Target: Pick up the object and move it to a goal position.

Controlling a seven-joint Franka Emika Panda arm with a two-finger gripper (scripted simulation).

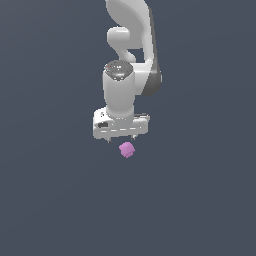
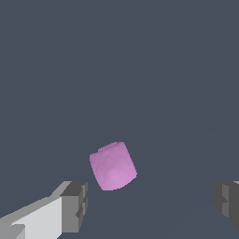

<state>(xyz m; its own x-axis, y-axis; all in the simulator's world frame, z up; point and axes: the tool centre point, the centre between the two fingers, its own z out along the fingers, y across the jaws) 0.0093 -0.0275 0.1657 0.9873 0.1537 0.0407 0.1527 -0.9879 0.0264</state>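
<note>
Object: small pink-purple lump [image 1: 127, 149], matte, rounded-blocky with soft facets; in the wrist view [image 2: 112, 165] it shows one flatter face and blunt corners.
Object's place: on the plain dark grey surface [image 1: 45, 200]; no edge or corner of a tabletop shows in either view, so its place against them cannot be told. In the exterior view it sits near the middle of the picture, just below the white hand.
Gripper: white hand with dark grey tips [image 1: 121, 139], pointing down at the end of the white arm [image 1: 131, 50]; in the wrist view its midpoint [image 2: 151, 205] lies between the two pads.
Gripper's state: jaws spread wide, holding nothing; the gap is much broader than the lump.
Fingers: one grey pad on a white finger [image 2: 74, 207], the other pad [image 2: 228, 201] cut off at the picture's edge.
Relation: the lump is apart from both pads, nearer the white-backed one, and not squarely between them.
Height: whether the tips reach the lump's level cannot be told.
</note>
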